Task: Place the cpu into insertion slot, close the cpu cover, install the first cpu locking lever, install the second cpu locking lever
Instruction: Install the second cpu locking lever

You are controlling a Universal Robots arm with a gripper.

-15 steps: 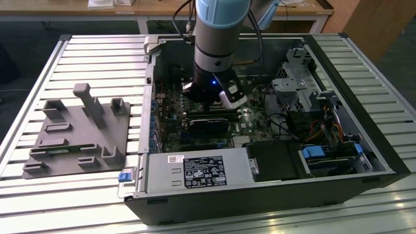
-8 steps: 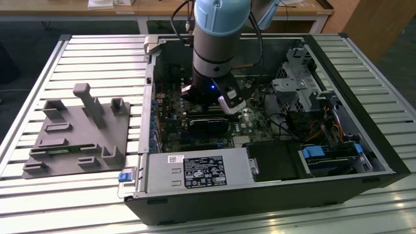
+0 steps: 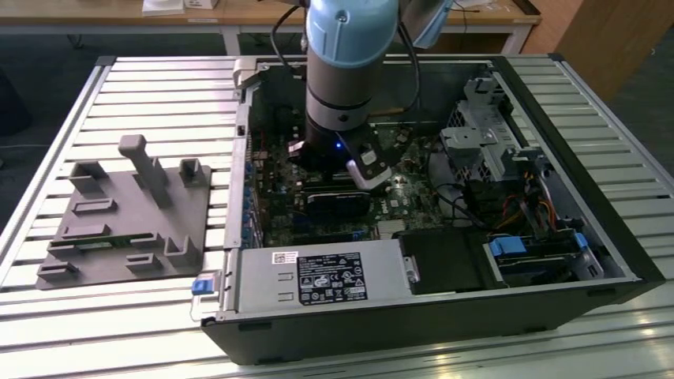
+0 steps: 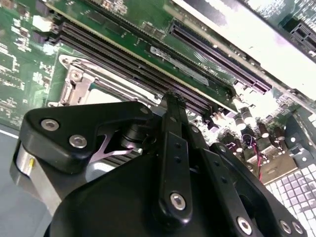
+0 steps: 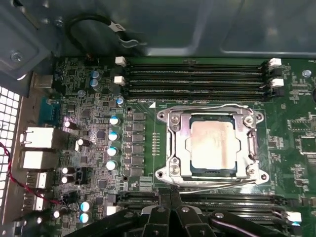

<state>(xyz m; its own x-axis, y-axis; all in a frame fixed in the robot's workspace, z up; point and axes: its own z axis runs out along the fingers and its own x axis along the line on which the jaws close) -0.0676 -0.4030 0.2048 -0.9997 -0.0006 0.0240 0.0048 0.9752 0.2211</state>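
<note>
While the jaws (image 5: 170,205) sit pressed together, the cpu (image 5: 213,146) lies under the cpu cover (image 5: 174,148).

Ext cam high, whole case (image 3: 421,260); both wrist cams close over motherboard (image 5: 98,148).

A robotics lab: an opened computer case (image 3: 443,316) lies on a slatted aluminium worktable (image 3: 126,87) beside wooden desks (image 3: 242,16).
</note>
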